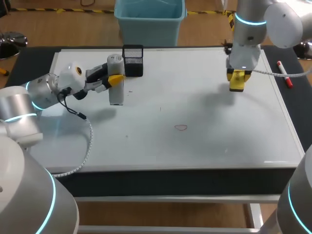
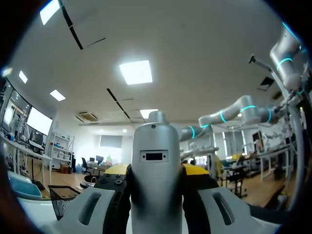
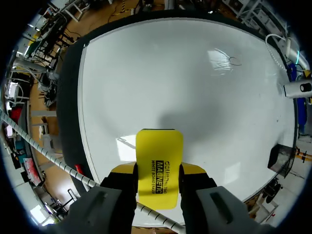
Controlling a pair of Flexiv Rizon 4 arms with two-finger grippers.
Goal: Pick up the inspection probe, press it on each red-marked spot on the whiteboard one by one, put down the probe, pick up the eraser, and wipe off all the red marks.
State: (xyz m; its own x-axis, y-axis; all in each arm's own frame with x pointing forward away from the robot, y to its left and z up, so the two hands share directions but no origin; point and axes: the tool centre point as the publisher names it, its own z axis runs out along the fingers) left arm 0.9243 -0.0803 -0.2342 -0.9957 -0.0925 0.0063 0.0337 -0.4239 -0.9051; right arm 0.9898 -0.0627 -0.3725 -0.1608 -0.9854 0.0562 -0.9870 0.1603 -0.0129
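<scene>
Silver probe (image 1: pixel 116 95) in L jaws; yellow eraser (image 3: pixel 159 158) in R jaws.

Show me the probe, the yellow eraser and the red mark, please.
probe (image 1: pixel 116 95): head view, lower part of its grey body.
eraser (image 3: pixel 158 161): right wrist view, middle of its yellow face.
red mark (image 1: pixel 181 127): head view, on the small drawn loop.
</scene>
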